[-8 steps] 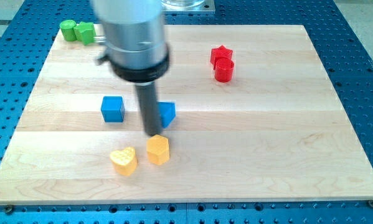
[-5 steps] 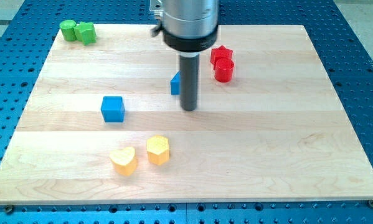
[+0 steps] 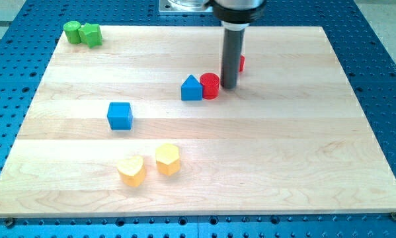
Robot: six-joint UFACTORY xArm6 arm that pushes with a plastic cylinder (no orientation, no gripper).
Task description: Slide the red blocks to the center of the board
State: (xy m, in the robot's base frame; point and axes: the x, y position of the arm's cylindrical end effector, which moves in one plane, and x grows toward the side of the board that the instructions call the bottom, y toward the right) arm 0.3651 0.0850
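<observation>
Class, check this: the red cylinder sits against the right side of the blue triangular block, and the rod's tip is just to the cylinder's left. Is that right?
Not quite. In the camera view my tip is just to the right of the red cylinder, not its left. The cylinder does sit against the right side of the blue triangular block.

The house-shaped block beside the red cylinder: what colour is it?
Blue, seen in the camera view.

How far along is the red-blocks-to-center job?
Partly done. The red cylinder sits near the board's middle, touching the blue triangular block. In hand: my tip stands just to the view's right of that cylinder. Left: the other red block is mostly hidden behind the rod, toward the view's top, and needs bringing in.
</observation>
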